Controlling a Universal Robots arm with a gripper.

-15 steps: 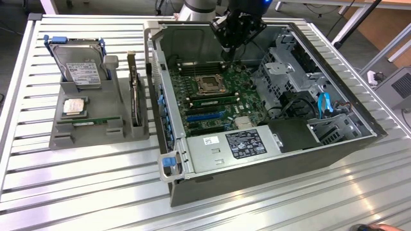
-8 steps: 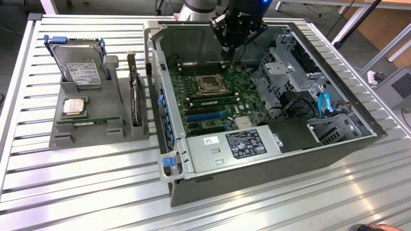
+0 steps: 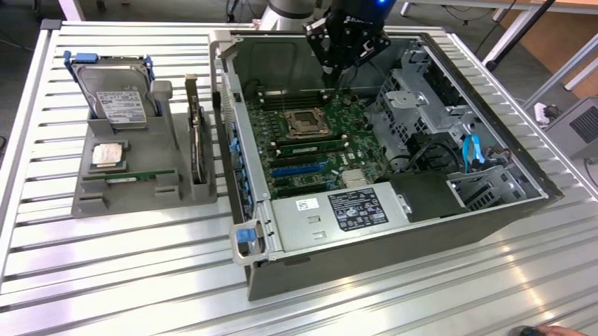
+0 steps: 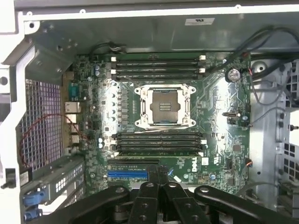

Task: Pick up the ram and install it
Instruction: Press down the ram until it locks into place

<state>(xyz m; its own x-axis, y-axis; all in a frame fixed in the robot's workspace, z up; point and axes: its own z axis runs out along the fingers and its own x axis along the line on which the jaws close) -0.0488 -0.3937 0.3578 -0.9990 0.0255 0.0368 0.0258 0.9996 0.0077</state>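
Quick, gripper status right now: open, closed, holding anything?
Gripper: closed, fingertips together, with nothing visible between them; it is above the motherboard inside the open case.

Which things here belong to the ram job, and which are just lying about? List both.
Job: gripper, green ram stick in the grey holder, memory slots, open computer case.
Lying about: hard drive, dark expansion card, blue cable.
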